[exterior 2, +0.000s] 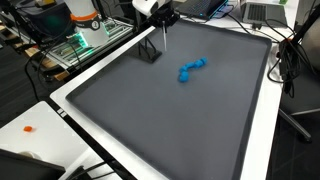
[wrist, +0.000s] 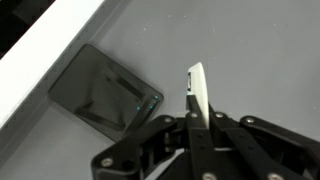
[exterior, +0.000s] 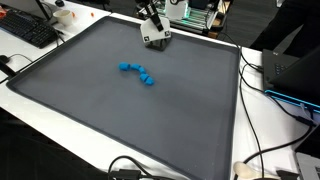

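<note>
My gripper (wrist: pixel 197 118) is shut on a thin white flat card (wrist: pixel 197 88) that stands on edge between the fingers. It hovers at the far side of the grey mat in both exterior views (exterior: pixel 154 33) (exterior 2: pixel 163 20). Just below and beside it stands a dark stand with a rectangular base on the mat, close to the white table edge; it also shows in an exterior view (exterior 2: pixel 149 52). A blue knobbly toy (exterior: pixel 137 73) (exterior 2: pixel 190 69) lies near the middle of the mat, well away from the gripper.
The grey mat (exterior: pixel 120 120) has a raised dark rim and sits on a white table (exterior 2: pixel 40 120). A keyboard (exterior: pixel 28 30), cables (exterior: pixel 275 85) and electronics (exterior 2: pixel 80 35) ring the table. A small orange object (exterior 2: pixel 28 128) lies on the white surface.
</note>
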Robot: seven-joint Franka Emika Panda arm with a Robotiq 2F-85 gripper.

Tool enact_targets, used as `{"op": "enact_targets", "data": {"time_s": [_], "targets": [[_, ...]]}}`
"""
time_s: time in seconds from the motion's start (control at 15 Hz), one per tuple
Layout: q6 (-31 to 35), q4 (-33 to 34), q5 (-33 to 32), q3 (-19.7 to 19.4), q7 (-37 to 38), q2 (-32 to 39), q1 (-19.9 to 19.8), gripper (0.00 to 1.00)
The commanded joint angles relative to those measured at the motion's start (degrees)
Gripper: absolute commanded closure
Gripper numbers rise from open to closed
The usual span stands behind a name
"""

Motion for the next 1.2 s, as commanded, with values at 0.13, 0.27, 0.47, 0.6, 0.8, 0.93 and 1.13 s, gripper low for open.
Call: {"op": "enact_targets", "data": {"time_s": [0.13,0.27,0.47,0.6,0.8,0.93,1.13], "targets": [[7.26,-8.64,5.59,0.49,3.55,-3.72,-0.4,0.99],[9.72,-10.74,6.89,0.48,4.07,-4.34,-0.46,0.99],[13.3,-13.23,7.4,0.65,5.15,-4.73,-0.36,0.99],[15.02,-14.53,9.03,0.56,5.37,-4.84,-0.46,0.99],[17.25,-16.14,12.3,0.44,5.43,-5.06,-0.56,0.99],[18.53,-16.77,13.38,0.47,5.45,-4.86,-0.57,0.99],[19.95,-17.52,14.97,0.45,5.28,-4.54,-0.59,0.99]]}}
